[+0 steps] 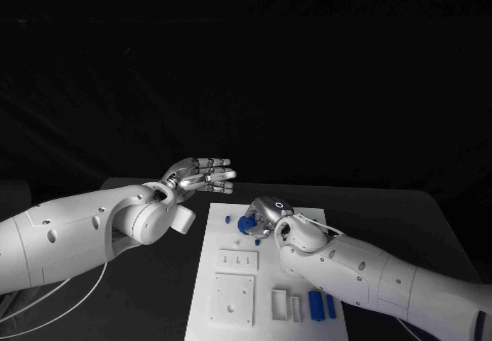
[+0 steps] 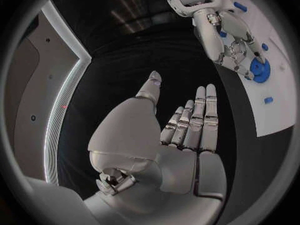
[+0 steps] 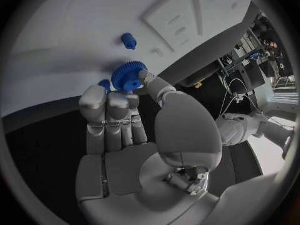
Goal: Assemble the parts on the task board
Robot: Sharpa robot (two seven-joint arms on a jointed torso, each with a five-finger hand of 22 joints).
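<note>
We see a matt white plastic-looking task board [image 1: 269, 284] on a dull black table [image 1: 431, 220]. On the board lies a blue toothed gear of matt plastic [image 3: 129, 76]. Beside the gear, the right hand [image 1: 269, 215] looks like satin silver metal; so does the left hand [image 2: 181, 135].

The room is dim and the far half of the head view is black. Light from above brightens the board [image 1: 269, 284] and arms, with faint shadows. Both wrist views bend straight edges into curves and darken at the rim.
</note>
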